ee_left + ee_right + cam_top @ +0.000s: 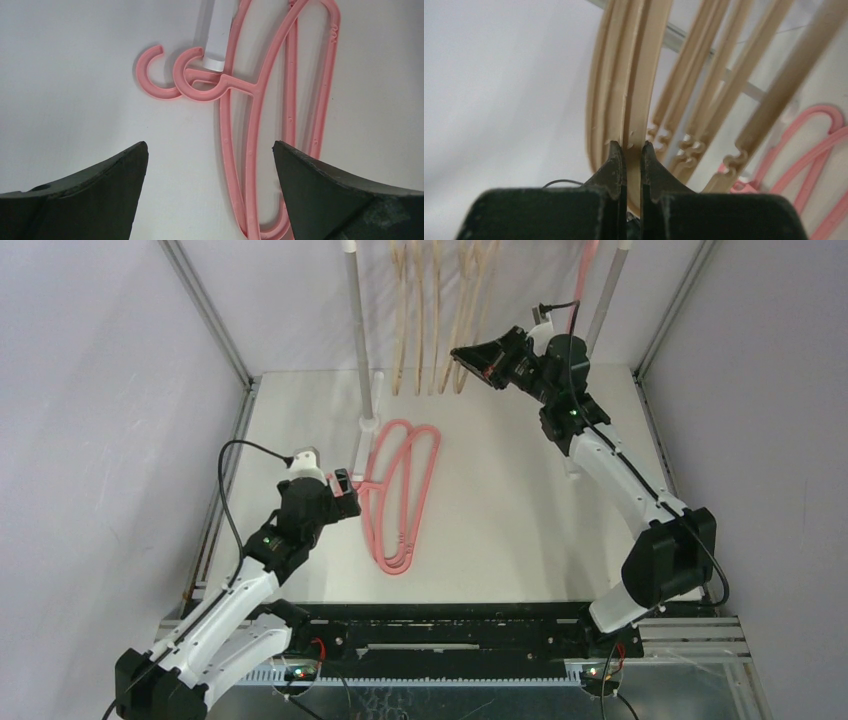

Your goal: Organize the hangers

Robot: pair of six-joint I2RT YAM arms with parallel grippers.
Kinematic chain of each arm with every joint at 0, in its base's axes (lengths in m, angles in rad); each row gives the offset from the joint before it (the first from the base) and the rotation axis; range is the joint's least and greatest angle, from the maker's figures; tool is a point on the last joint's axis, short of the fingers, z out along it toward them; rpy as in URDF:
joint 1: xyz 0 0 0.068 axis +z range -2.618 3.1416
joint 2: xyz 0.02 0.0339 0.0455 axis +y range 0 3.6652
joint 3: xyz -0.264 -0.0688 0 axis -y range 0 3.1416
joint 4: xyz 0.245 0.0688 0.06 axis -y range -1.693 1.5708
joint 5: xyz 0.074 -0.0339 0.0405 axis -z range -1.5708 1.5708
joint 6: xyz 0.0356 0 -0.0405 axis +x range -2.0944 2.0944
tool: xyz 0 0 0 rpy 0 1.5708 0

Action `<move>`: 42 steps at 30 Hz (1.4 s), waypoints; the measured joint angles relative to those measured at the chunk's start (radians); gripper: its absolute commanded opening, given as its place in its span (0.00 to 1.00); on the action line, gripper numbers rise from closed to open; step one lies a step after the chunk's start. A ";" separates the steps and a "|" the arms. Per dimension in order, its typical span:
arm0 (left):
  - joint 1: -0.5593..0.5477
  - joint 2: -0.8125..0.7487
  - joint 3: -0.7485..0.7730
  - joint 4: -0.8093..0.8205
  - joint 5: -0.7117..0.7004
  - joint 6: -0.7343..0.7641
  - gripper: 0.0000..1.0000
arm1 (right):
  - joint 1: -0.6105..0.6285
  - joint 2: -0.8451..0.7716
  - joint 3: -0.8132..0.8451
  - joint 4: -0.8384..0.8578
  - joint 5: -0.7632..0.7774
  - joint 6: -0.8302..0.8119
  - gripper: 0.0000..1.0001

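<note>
Two or three salmon pink hangers (402, 495) lie stacked on the white table, hooks toward the left; they also show in the left wrist view (255, 115). My left gripper (348, 483) is open just beside their hooks, jaws wide apart (210, 150) and holding nothing. Several beige hangers (435, 315) hang at the back between two grey poles. My right gripper (462, 358) is shut on the lower edge of one beige hanger (634, 100). One pink hanger (586, 280) hangs at the back right.
The left rack pole (358, 330) stands on a white foot (368, 423) by the pink hangers' top; its white end (217, 35) lies over the hooks. The right pole (610, 295) stands behind my right arm. Grey walls close in both sides.
</note>
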 measured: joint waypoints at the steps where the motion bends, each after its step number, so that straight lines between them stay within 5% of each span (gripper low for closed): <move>1: 0.000 -0.003 0.000 -0.001 -0.004 0.000 0.99 | -0.002 0.014 0.009 0.006 -0.010 0.000 0.00; 28: 0.000 -0.021 0.000 -0.009 -0.025 0.000 0.99 | 0.192 0.318 0.435 -0.179 -0.006 -0.058 0.00; 32: 0.000 -0.021 0.000 -0.009 -0.026 0.000 1.00 | 0.193 0.328 0.459 -0.214 -0.010 -0.082 0.28; 34: 0.000 -0.019 0.000 -0.009 -0.026 0.001 0.99 | 0.192 0.324 0.460 -0.232 -0.009 -0.095 0.59; 37: 0.000 -0.012 0.000 -0.008 -0.030 0.001 0.99 | 0.193 0.299 0.415 -0.284 0.014 -0.122 0.91; 42: 0.000 -0.004 0.000 -0.008 -0.034 0.001 1.00 | 0.196 0.179 0.245 -0.358 0.087 -0.197 1.00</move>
